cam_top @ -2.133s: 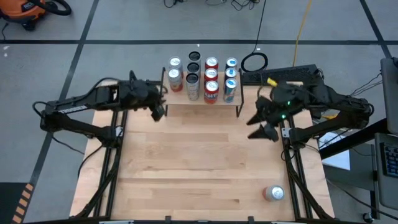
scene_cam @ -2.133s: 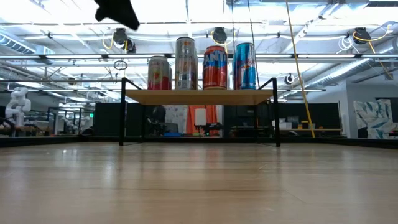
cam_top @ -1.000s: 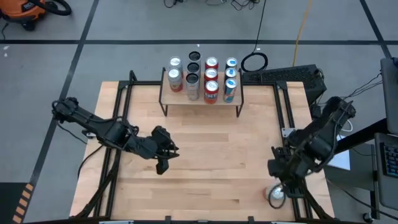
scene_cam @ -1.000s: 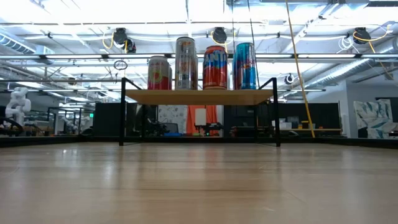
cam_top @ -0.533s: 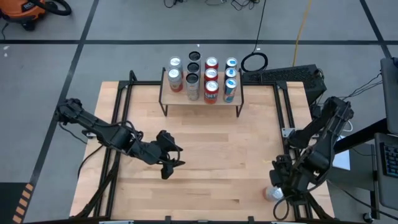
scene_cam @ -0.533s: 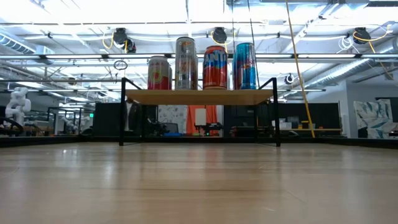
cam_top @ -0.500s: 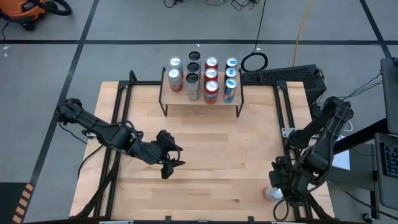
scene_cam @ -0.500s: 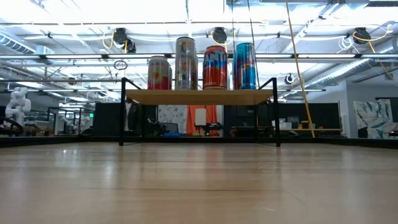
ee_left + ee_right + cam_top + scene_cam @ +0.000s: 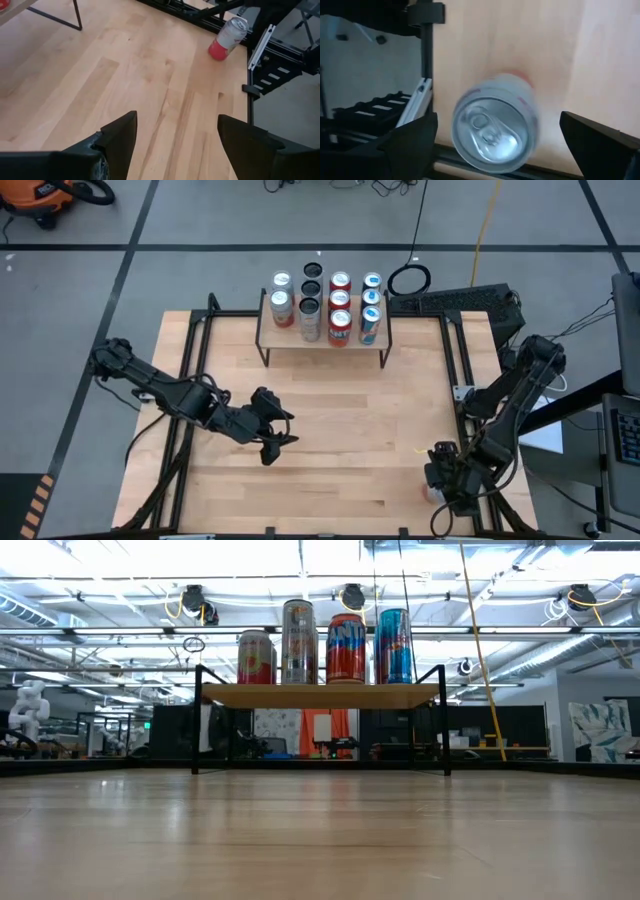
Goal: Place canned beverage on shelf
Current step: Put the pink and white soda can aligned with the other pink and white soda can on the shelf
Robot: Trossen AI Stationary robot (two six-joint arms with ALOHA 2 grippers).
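Observation:
A red and white can point(image 9: 495, 125) stands upright on its base near the table's near right corner; it also shows in the left wrist view point(image 9: 227, 37). My right gripper point(image 9: 505, 150) hangs above it, pointing down and open, one finger on each side of the can and apart from it; in the high view this gripper point(image 9: 445, 478) covers nearly all of the can. My left gripper point(image 9: 274, 442) is open and empty above the middle of the table. The shelf point(image 9: 320, 345) stands at the far edge with several cans point(image 9: 340, 308) upright on its top board point(image 9: 320, 696).
Black frame rails point(image 9: 470, 430) run along the table's right side close to the can, and another rail point(image 9: 185, 430) runs along the left. A black cable coil point(image 9: 408, 279) lies on the floor behind the shelf. The bare wooden tabletop point(image 9: 340, 410) lies between the arms.
My right gripper has moved toward the table's near edge and come over the can, which now shows only as a sliver from above. My left gripper has moved well toward the near edge and then held still. The can has not moved.

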